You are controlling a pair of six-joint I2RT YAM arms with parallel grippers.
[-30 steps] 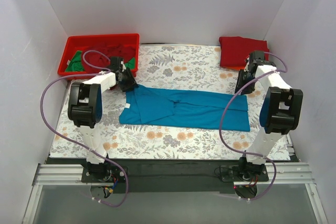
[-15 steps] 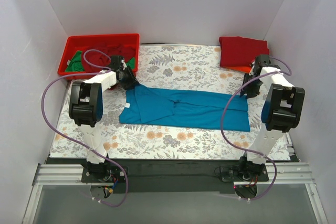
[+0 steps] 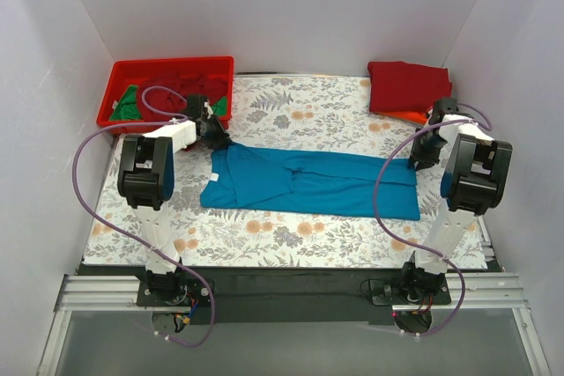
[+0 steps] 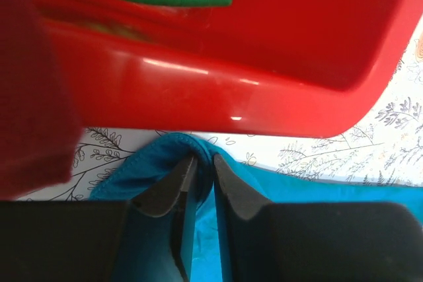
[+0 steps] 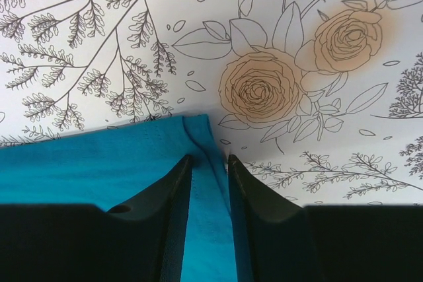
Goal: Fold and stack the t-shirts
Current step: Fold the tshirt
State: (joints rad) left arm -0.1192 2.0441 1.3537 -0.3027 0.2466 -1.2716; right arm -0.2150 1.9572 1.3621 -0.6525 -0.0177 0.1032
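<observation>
The left claw [image 4: 203, 163] pinches a corner of the teal t-shirt [image 3: 308, 184] beside the red tray [image 4: 277, 64]. The right claw [image 5: 210, 162] straddles another corner; it does not grip it yet.

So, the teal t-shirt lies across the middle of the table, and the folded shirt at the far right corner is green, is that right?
Not quite: the top external view shows that the folded shirt at the far right corner is dark red, not green. The teal t-shirt does lie across the middle.
</observation>
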